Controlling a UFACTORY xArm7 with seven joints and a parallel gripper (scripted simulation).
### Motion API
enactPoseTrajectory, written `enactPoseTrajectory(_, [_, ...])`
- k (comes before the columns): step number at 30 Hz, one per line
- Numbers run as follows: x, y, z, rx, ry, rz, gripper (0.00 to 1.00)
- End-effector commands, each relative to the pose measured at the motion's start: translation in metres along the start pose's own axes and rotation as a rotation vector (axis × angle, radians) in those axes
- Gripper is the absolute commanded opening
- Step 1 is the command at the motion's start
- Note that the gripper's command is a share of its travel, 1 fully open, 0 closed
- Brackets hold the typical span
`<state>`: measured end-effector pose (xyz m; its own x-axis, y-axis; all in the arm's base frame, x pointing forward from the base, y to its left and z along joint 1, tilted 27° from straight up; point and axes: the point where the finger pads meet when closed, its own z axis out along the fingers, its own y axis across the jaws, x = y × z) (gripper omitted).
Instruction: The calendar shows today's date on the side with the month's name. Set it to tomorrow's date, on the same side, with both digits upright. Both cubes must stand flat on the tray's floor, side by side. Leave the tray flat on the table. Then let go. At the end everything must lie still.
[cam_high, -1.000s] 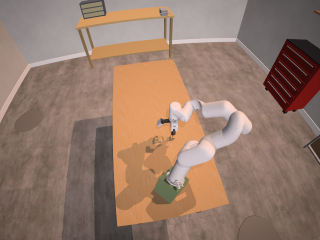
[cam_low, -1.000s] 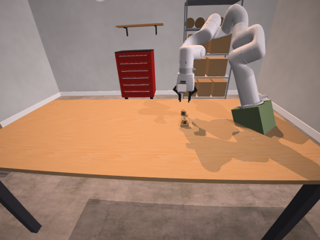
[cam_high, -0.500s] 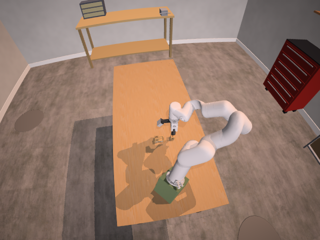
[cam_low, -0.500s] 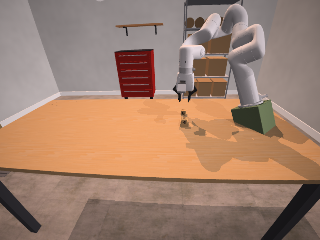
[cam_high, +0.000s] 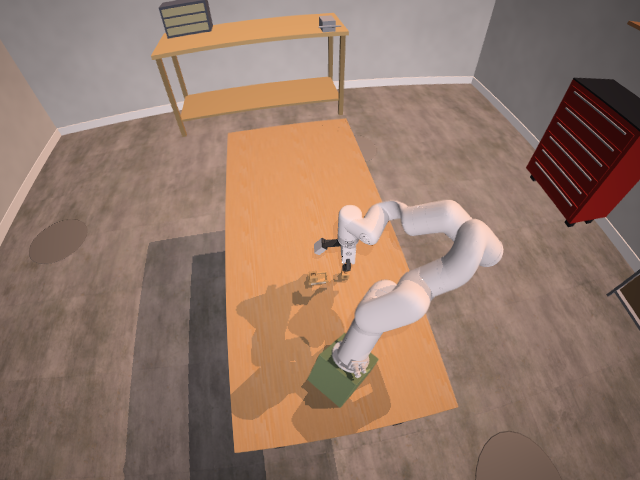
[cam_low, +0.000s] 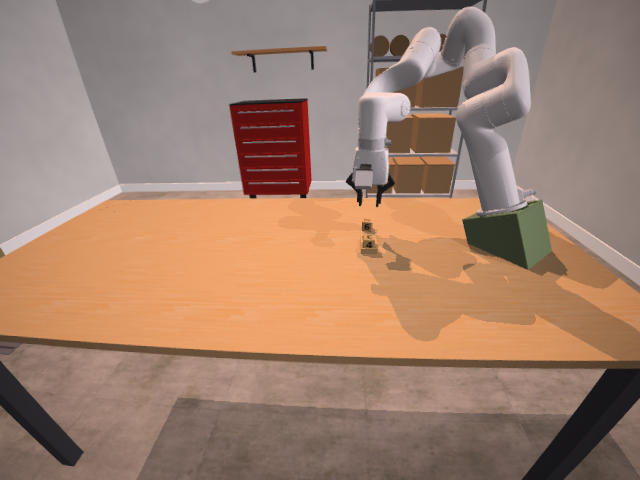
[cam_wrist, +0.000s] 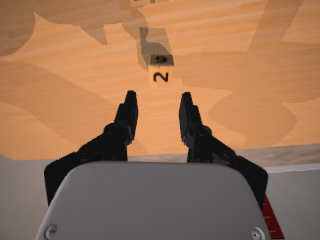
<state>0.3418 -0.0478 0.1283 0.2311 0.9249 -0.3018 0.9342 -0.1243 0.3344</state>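
The desk carried the whole arrangement. The white arm rose from a green base at the right of the exterior view and bent back downward, presumably so that the tool could approach the work from above. The tool was released: its fingers stood partly apart, nothing between them, an opening that probably suited a small cube.

The calendar's tray rested flat on the desk, nearer in the exterior view than the loose cube. That cube stood outside, apart from the tray, likely set there to leave room for regrasping or turning.

In appearance, tray and cubes were pale, wood-coloured and small, the numerals dark. The tray cube presented an upright 4 toward the near side. The loose cube showed a 6-shaped numeral on its near face and, in the wrist view, a 2 turned sideways. The month's name could not be read, so the required date remained uncertain.
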Motion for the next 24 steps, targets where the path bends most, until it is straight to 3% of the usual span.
enactPoseTrajectory(1, [0.000,0.001,0.004,-0.002,0.001,0.000,0.49])
enactPoseTrajectory(24, [0.000,0.001,0.033,-0.002,0.001,0.000,0.49])
